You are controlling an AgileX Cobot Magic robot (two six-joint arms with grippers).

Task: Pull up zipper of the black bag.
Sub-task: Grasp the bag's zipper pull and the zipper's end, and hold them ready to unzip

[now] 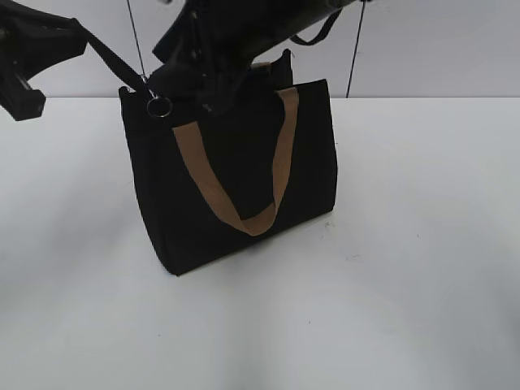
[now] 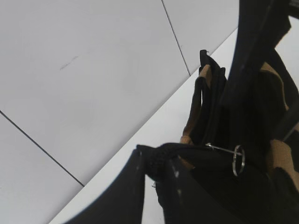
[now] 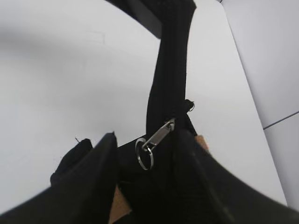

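The right gripper stands spread at the bag's top, its two fingers straddling the zipper's silver ring pull, nothing pinched. The left gripper pinches the black tail strap, taut toward upper left. The black bag stands upright on the white table.

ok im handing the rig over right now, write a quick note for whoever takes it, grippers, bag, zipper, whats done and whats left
Left gripper: jaws shut on the black strip of fabric at the bag's top corner, pulling it taut toward the left.
Right gripper: jaws open on either side of the zipper pull, not gripping it.
Black bag: upright on the white table, tan handle hanging down its front.
Zipper: metal slider and silver ring sit at the left end of the bag's top.
Done: bag braced, right jaws lined up on the pull.
Left: close on the pull and draw it along the zip line.
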